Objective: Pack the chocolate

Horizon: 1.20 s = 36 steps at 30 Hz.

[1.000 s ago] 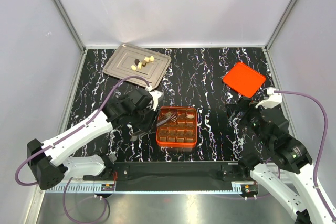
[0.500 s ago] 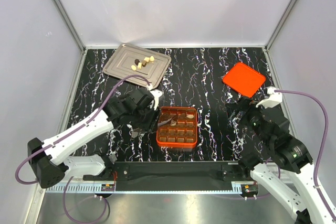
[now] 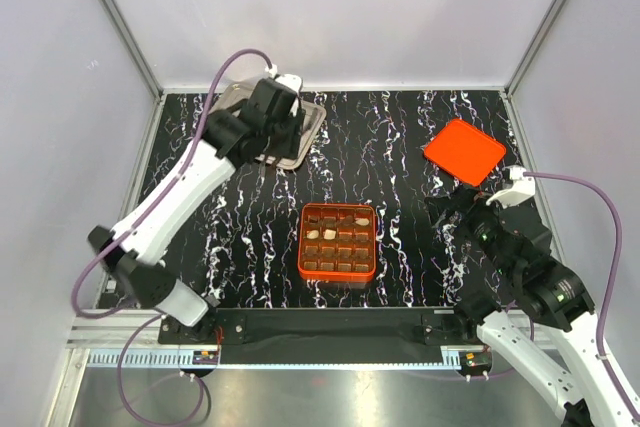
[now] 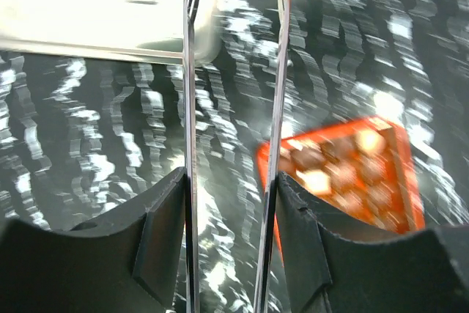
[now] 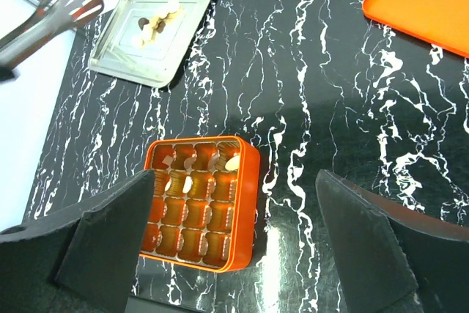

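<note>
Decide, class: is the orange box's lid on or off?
Off. The orange box sits open, its grid cells exposed, while the flat orange lid lies apart on the table.
</note>
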Motion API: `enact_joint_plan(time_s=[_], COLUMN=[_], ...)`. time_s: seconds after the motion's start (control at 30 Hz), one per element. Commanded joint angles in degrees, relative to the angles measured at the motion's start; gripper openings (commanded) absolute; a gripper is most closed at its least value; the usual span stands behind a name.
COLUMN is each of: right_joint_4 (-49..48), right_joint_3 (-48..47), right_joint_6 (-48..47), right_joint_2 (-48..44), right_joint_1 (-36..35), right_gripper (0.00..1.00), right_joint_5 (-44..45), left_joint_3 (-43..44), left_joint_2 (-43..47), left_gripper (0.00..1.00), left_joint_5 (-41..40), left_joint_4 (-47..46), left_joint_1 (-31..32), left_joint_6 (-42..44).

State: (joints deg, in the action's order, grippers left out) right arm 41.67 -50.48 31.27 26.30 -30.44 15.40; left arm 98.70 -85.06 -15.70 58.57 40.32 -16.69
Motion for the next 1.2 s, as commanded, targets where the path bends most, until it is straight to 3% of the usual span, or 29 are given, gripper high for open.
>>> enact_joint_plan(time_s=[0.0, 0.17, 0.33, 0.6, 1.17], right_joint_4=[-3.3, -4.0, -5.5, -5.3, -8.4], right_joint_3=[1.1, 1.1, 1.4, 2.6, 3.5], right_joint_6=[0.7, 0.3, 0.0, -1.9, -3.8], right_joint_2=[-0.9, -0.4, 0.7, 0.5, 4.0], right_joint_1=[-0.2, -0.2, -0.2, -0.2, -0.2], right_gripper=[1.0, 1.0, 1.0, 1.0, 1.0], right_joint_5=[-1.7, -2.4, -4.5, -2.0, -0.9], left_joint_3=[4.7, 5.0, 3.3, 4.4, 3.5], left_joint_2=[-6.2, -14.4, -20.9, -29.4, -33.5], left_gripper=[0.52, 0.52, 0.52, 0.51, 0.47], left_joint_5=[-5.8, -5.1, 1.5, 2.7, 6.9], left_joint_4=[-0.4, -4.5, -12.0, -15.6, -18.8], left_joint_1=[-5.4, -13.7, -19.5, -22.0, -24.8], left_joint_6=[2.8, 0.3, 0.2, 2.3, 6.7])
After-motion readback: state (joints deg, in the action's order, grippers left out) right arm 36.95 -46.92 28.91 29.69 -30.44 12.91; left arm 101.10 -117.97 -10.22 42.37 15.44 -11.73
